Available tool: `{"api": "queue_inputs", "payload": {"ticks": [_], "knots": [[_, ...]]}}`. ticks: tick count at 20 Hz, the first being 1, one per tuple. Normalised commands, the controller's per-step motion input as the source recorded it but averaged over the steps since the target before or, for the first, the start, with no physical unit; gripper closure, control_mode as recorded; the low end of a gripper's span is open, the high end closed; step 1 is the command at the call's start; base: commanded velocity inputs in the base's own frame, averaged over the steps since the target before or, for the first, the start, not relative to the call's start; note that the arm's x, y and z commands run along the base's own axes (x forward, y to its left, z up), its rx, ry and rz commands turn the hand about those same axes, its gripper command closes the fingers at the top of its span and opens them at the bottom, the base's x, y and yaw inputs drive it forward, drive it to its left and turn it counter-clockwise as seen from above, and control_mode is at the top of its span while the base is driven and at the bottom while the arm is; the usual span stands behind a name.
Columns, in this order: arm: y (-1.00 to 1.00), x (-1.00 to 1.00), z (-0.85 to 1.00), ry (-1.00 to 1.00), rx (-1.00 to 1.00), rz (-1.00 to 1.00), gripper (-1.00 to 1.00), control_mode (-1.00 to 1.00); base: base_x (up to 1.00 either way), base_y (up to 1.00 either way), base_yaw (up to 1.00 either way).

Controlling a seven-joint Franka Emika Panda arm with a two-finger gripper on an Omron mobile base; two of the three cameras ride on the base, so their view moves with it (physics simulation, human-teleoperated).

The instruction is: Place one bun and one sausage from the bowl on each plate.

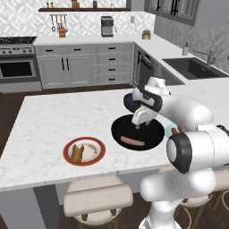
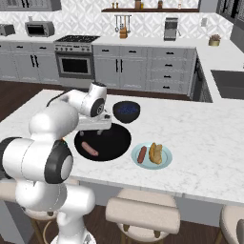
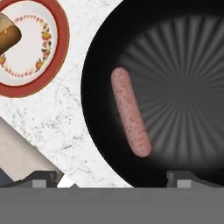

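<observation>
One pinkish-brown sausage (image 3: 130,117) lies alone in the wide black bowl (image 3: 183,87), near its front-left side (image 1: 133,142) (image 2: 89,148). My gripper (image 3: 113,178) hangs a little above the bowl (image 1: 123,129), open, its fingers wide apart with nothing between them (image 1: 136,126) (image 2: 97,131). Left of the bowl, the cream plate with the red-orange rim (image 1: 102,150) (image 3: 30,52) carries a bun (image 1: 78,153) (image 3: 8,37). On the pale blue plate (image 2: 164,162), to the bowl's right, lie a sausage (image 2: 142,154) and a bun (image 2: 156,153).
A small deep dark-blue bowl (image 2: 126,111) stands just behind the black bowl (image 2: 114,143), close to my hand. Padded stools (image 1: 98,199) line the island's front edge. Bare marble stretches to the far left and far right.
</observation>
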Motion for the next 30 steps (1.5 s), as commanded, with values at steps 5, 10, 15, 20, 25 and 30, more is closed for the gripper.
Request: {"api": "queue_inputs", "payload": {"ticks": [5,10,15,20,25,30], "knots": [[0.0,0.38,-0.32,0.08,0.05,0.12,-1.0,-1.0,0.0,0.0,0.0],[0.22,0.0,-0.26,0.0,0.0,0.17,-1.0,-1.0,0.0,0.0,0.0],[0.05,0.08,-0.34,0.0,0.02,0.0,-1.0,-1.0,0.0,0.0,0.0],[0.01,0.05,-0.47,-0.03,0.0,0.0,-1.0,-1.0,0.0,0.0,0.0],[0.0,0.11,-0.48,-0.02,0.0,0.0,-1.0,-1.0,0.0,0.0,0.0],[0.01,0.0,-0.26,0.0,0.0,0.0,-1.0,-1.0,0.0,0.0,0.0]]}}
